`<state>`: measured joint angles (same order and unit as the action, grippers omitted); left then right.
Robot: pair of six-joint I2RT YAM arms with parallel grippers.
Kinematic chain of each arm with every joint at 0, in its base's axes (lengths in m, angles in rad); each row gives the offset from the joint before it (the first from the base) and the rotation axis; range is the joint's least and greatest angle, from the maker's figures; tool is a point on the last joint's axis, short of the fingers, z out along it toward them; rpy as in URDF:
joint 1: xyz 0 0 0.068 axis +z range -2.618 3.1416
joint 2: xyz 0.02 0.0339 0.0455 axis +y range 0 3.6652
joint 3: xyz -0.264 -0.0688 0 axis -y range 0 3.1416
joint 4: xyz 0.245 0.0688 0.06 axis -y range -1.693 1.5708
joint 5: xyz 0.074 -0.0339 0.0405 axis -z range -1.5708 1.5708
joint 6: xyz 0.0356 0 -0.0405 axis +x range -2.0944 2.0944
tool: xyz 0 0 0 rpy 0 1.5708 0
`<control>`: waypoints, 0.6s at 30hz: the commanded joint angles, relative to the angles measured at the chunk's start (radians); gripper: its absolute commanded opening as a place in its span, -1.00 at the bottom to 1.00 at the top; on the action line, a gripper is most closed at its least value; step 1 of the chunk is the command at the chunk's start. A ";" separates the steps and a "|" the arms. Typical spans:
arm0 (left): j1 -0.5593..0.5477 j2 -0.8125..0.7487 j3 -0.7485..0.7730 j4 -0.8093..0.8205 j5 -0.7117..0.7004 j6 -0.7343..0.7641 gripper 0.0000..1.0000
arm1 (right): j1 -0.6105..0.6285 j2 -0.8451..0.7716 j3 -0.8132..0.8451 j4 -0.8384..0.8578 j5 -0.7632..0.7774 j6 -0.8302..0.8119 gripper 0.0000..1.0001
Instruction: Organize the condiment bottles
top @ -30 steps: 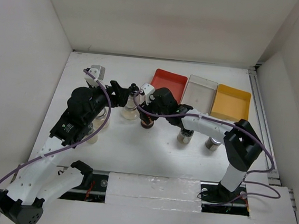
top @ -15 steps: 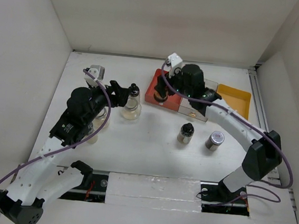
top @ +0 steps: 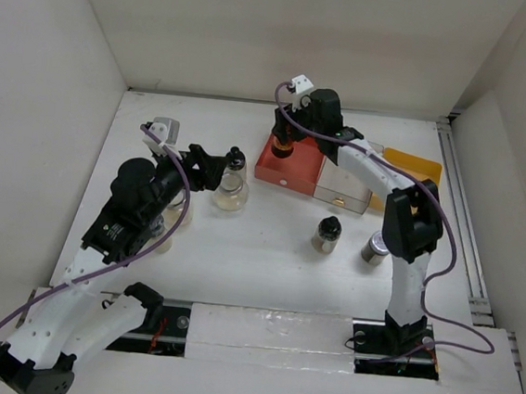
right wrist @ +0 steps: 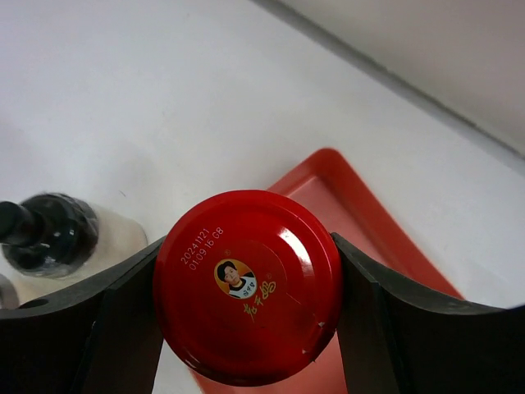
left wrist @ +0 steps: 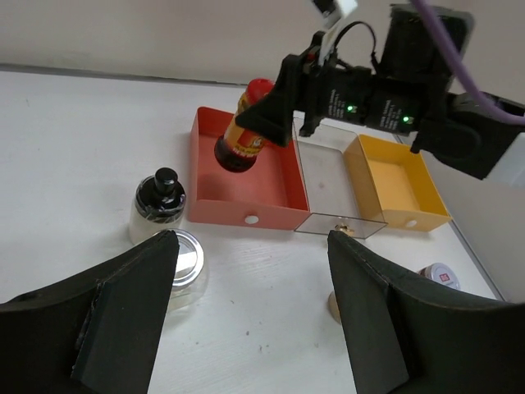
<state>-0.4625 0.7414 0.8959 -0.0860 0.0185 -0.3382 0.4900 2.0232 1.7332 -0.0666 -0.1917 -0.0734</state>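
My right gripper is shut on a dark jar with a red lid and holds it tilted above the back of the red tray. In the right wrist view the fingers clamp the lid on both sides. My left gripper is open and empty just left of a black-knob shaker. In the left wrist view that shaker and a clear silver-lidded jar stand by its left finger. A second black-capped shaker and a lidded jar stand mid-right.
A clear tray and a yellow tray sit to the right of the red one, along the back. White walls close in the table on the left, back and right. My right arm stretches over the clear tray.
My right gripper has carried the red-lidded jar from the table's middle, beside the shaker, back to above the red tray. The left arm has barely moved.
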 commanded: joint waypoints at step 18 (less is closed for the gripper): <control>0.005 0.007 -0.009 0.052 0.024 0.007 0.39 | -0.014 0.183 0.266 0.113 0.095 -0.046 -0.04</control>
<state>-0.4625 0.7441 0.8917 -0.0864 0.0273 -0.3382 0.4828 2.2272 1.9133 -0.0959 -0.1253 -0.1020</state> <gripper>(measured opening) 0.692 0.736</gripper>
